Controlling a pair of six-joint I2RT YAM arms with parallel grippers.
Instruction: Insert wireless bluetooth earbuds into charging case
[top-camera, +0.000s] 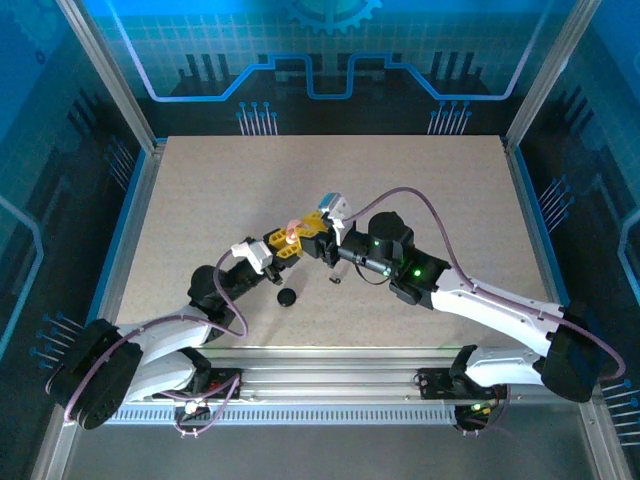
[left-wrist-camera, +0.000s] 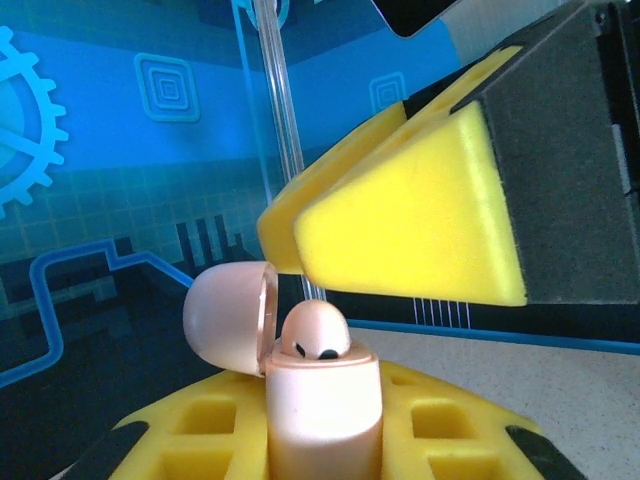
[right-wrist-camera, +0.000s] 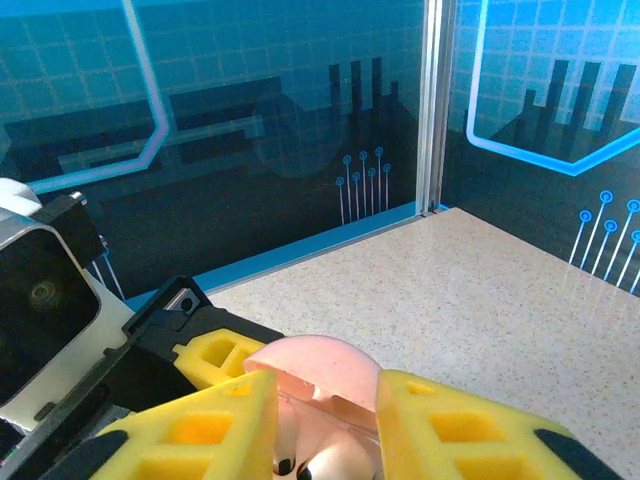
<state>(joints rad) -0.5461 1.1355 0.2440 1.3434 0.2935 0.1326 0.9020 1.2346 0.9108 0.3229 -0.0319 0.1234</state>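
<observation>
My left gripper (left-wrist-camera: 322, 445) is shut on the body of a pale pink charging case (left-wrist-camera: 322, 405), held upright above the table. Its lid (left-wrist-camera: 228, 316) is swung open to the left. Two pale pink earbuds sit in the case's top, their domes sticking out. My right gripper (right-wrist-camera: 325, 430) hangs open just above those earbuds. Its yellow fingers (left-wrist-camera: 400, 215) are clear of the earbuds, and the lid (right-wrist-camera: 318, 362) shows between them. In the top view both grippers (top-camera: 288, 244) (top-camera: 318, 242) meet at the table's middle.
A round black case (top-camera: 287, 297) lies on the table in front of the left gripper. A tiny black piece (top-camera: 335, 279) lies a little to its right. The beige table (top-camera: 430, 200) is walled by blue panels on three sides.
</observation>
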